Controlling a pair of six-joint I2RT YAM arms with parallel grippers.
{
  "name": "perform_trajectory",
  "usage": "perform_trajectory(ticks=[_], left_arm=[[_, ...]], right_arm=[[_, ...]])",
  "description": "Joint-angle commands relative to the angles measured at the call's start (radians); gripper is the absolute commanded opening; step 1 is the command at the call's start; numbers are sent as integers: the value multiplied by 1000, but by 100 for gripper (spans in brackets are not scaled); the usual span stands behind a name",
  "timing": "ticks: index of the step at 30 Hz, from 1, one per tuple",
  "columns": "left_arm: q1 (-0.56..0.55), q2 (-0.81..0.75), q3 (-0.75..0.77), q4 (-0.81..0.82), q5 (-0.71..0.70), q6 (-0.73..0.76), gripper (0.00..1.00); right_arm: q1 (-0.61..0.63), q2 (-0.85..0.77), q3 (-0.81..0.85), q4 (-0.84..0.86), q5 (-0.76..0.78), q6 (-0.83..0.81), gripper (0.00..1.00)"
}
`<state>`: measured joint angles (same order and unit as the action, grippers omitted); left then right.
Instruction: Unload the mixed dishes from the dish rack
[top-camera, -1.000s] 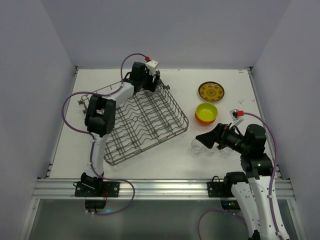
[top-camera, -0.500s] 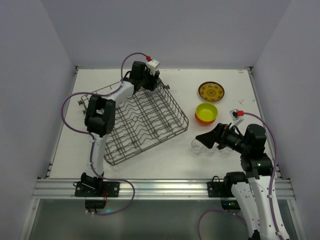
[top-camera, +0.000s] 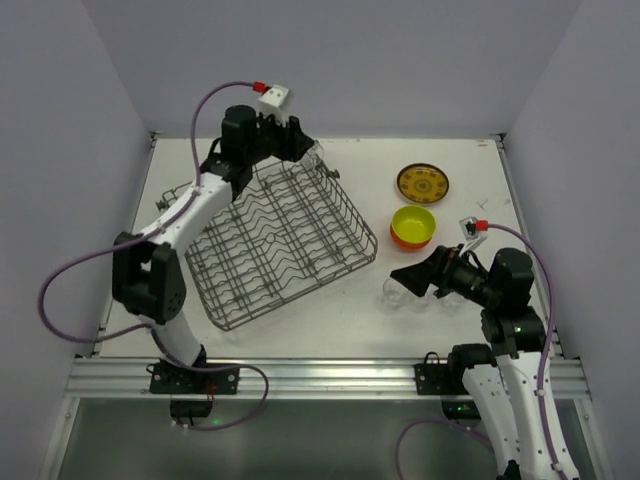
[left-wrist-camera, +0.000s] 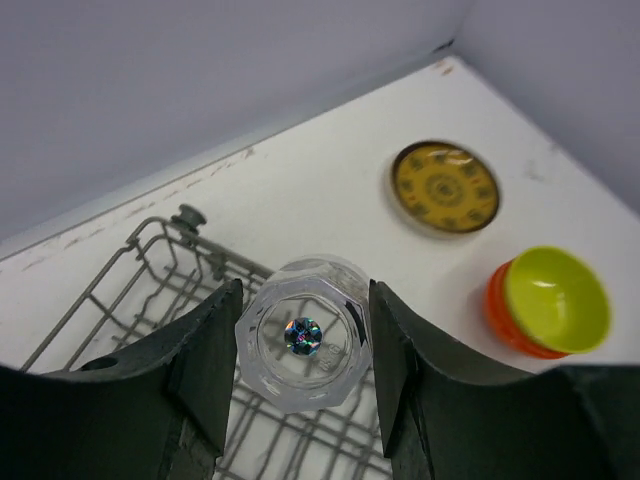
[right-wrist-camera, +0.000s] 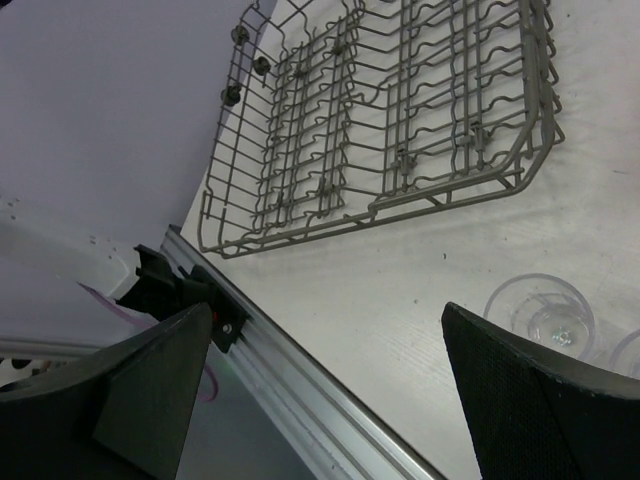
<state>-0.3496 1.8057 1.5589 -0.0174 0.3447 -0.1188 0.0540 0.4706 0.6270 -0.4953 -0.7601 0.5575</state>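
My left gripper (left-wrist-camera: 303, 292): I am holding a small clear glass cup (left-wrist-camera: 303, 338) between my two dark fingers (left-wrist-camera: 205, 365). One finger is pressing on each side of it.
Where the held cup is showing: it is sitting in the lower middle of the left wrist view, with its thick round bottom facing the camera. In the top view it is showing in the upper middle, by the far corner of the rack. I cannot tell if it is touching the wires.
Dish rack (top-camera: 285, 240): the big grey wire basket is lying in the middle of the top view. It is sitting cornerwise on the white table (top-camera: 470, 320).
Patterned plate (top-camera: 422, 183): the brown and gold plate is lying flat in the upper right of the top view, well apart from the rack.
Bowls: the lime-yellow bowl (top-camera: 413, 221) is sitting inside an orange bowl (top-camera: 400, 240). They are showing just below the plate and to the right of the rack.
My right gripper (top-camera: 405, 278): I am spreading my fingers wide and gripping nothing. It is hanging in the lower right of the top view.
Other glass cups (right-wrist-camera: 540, 310): two are standing on the table in the lower right of the right wrist view, near my finger there. The frame edge is cutting one off.
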Motion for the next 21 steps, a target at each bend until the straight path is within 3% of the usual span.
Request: perform_trajectory(ticks=[1, 2, 3, 5, 6, 8, 10, 18, 21], left_arm=[[3, -187, -172, 277, 108, -278, 0], [1, -274, -323, 368, 178, -424, 0], [-9, -317, -395, 561, 206, -499, 0], [-29, -424, -606, 740, 217, -710, 0], [-57, -454, -659, 870, 208, -766, 0], [-97, -534, -812, 969, 122, -908, 0], [-159, -584, -900, 1058, 32, -987, 0], [-385, -695, -1069, 1102, -234, -1185, 0], [-440, -709, -1094, 1102, -283, -1194, 0]], right_arm=[[1, -16, -30, 128, -73, 65, 99], [0, -27, -38, 159, -83, 106, 99], [1, -29, -52, 219, -93, 129, 99], [1, -27, -62, 295, -137, 204, 99], [3, -26, -81, 411, -165, 241, 99], [4, -17, -104, 556, -246, 353, 98], [23, -4, -124, 655, -217, 395, 91], [320, 114, -26, 675, 54, 298, 83], [366, 146, -13, 739, 41, 309, 78]])
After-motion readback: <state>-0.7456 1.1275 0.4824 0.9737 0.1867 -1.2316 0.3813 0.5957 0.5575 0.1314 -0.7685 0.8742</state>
